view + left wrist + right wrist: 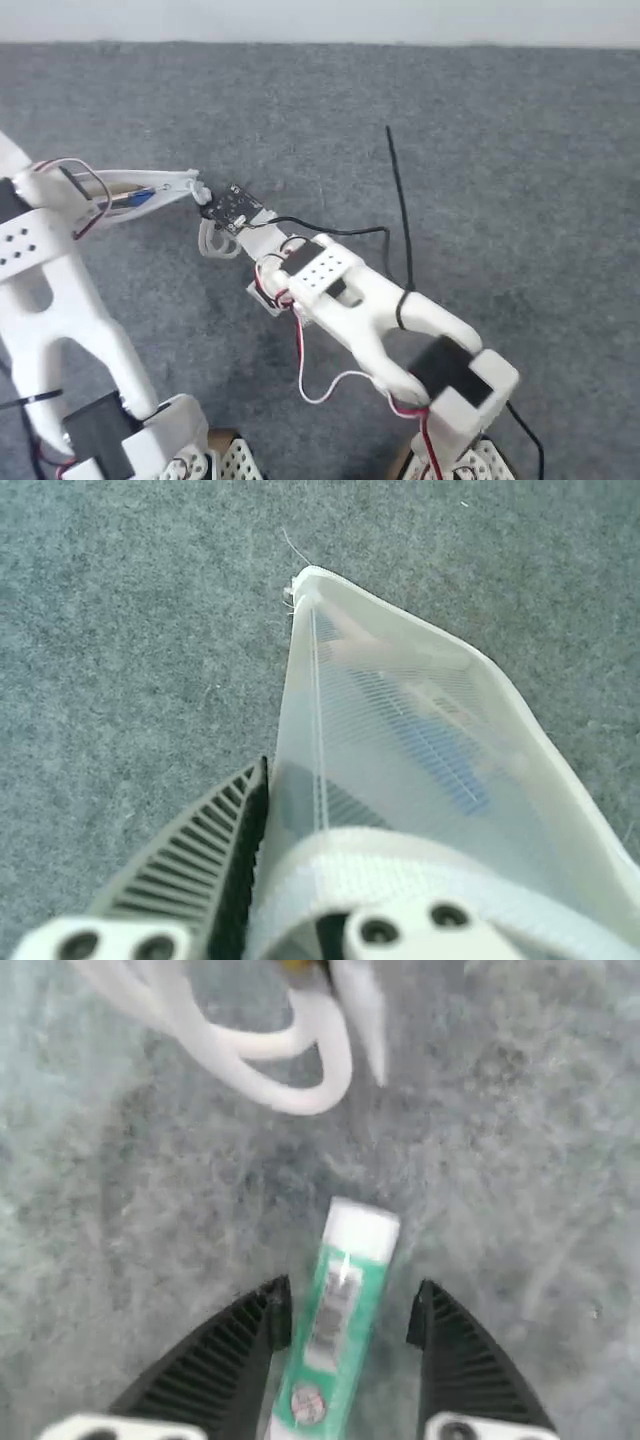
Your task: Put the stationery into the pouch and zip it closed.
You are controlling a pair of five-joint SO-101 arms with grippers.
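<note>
Right gripper [352, 1298] is spread and clasps nothing, its jaws straddling a green stick [335, 1340] that lies flat on the grey carpet [500, 150]. The stick's long axis follows the arm's reach, probably 4 to 10 o'clock in the high view, with its white end toward a white loop [290, 1070]. Beyond, at 9 o'clock, the left gripper [300, 810] is clenched on the pouch [400, 710], which stretches toward 3 o'clock with a blue item [440, 760] already inside. By my judgement, bagging the stick and zipping are left.

Through the mesh pouch [420, 730], a blue item [440, 765] is only a blur. The green-and-white stationery piece [340, 1330] runs off the picture's edge, its print unreadable. A white loop [295, 1102] is cropped too.
</note>
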